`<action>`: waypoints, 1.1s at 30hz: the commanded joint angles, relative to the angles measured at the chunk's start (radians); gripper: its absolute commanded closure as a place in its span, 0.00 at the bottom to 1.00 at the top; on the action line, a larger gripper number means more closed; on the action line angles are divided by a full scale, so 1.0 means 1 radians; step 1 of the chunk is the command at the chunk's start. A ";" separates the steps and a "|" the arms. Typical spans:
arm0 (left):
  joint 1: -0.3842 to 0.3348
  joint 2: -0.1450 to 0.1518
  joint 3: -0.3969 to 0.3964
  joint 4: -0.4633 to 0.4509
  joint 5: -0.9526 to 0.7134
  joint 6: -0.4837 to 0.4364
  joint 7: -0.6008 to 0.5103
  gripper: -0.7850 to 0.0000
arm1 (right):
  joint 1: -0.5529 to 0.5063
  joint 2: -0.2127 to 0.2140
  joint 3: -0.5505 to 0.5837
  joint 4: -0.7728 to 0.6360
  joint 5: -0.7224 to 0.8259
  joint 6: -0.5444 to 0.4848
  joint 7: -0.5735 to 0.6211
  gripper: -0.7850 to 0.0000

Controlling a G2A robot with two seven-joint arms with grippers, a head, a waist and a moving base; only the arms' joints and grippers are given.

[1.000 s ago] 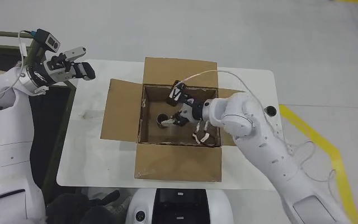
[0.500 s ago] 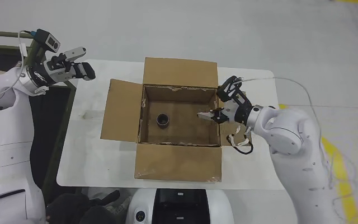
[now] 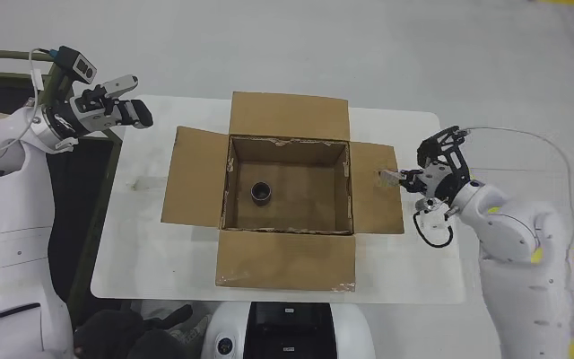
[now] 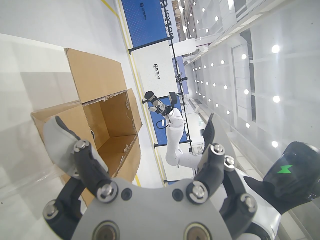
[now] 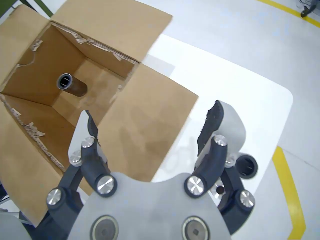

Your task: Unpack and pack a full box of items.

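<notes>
- The left gripper (image 3: pixel 134 100) is held above the far left corner of the white table (image 3: pixel 134 256), well apart from the box. Its fingers are spread wide and nothing is grasped. It is judged to be parked there so that the box mouth is left free for the other arm.
- One cardboard box (image 3: pixel 285 260) is set near the middle of the table. All four flaps are folded outward and lie flat, so the inside can be reached from above.
- One dark cylindrical can (image 3: pixel 261 191) is standing upright on the box floor, toward the left wall and apart from it. It is the only item counted inside the box. With a single item inside, either the unpacking is judged nearly done or the packing barely begun; which of the two cannot be told.
- The right gripper (image 3: pixel 392 176) is held above the box's right flap, outside the box mouth. Its two fingers (image 5: pixel 217 116) are released and wide apart, and nothing is carried between them. The can is seen past them in the right wrist view, down in the box. The gripper is judged to be placed beside the opening, ready either to reach in or to move off.
- Counted in all: two grippers, both empty; one box with four flaps; two cans, one in the box and one on the table; one table.
</notes>
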 commanded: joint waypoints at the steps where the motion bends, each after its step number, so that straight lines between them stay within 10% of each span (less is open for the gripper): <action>1: 0.000 0.000 0.000 0.000 0.000 0.000 0.000 0.00 | -0.018 0.005 0.033 0.006 -0.003 -0.003 0.004 0.00; 33: 0.000 0.000 0.000 0.000 0.000 0.000 0.000 0.00 | -0.070 0.052 0.097 0.254 -0.051 0.045 0.053 0.00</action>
